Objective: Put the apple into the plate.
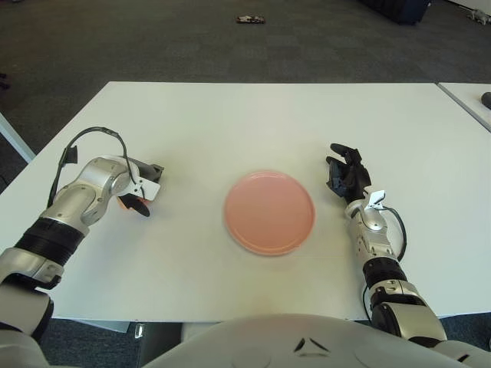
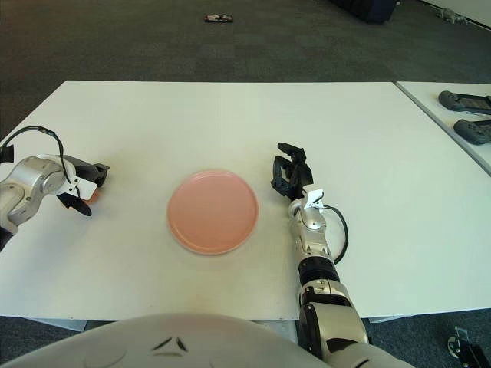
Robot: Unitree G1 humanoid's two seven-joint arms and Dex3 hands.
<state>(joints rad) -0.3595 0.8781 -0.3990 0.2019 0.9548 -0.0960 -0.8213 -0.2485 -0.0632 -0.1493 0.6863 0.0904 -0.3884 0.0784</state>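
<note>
Left eye view, contents listed largest first, each placed against the plate.

1. Table (image 1: 253, 115): white top bearing everything below; dark carpet lies beyond its far edge.

2. Plate (image 1: 269, 211): pink, round, flat on the table near the middle. Nothing lies in it, so the task is judged not yet done.

3. Left hand (image 1: 138, 195): well to the plate's left, at about the plate's depth on the table. Its fingers are curled around the apple, dark fingertips wrapped over it. Whether the hand touches the tabletop cannot be told.

4. Right hand (image 1: 345, 172): just beside the plate's right edge, slightly beyond it, dark fingers loosely spread and holding nothing. Idle.

5. Apple (image 1: 125, 204): well left of the plate, inside the left hand's grip; only a small reddish-orange patch shows between the fingers. Roundish, so no long axis matters.

Governing relation: the plate lies directly to the right of the loaded left hand, well apart across bare tabletop. The right hand is nearer the plate but holds nothing; the carry is judged to belong to the left arm, travelling rightward and ending over the plate's centre.
</note>
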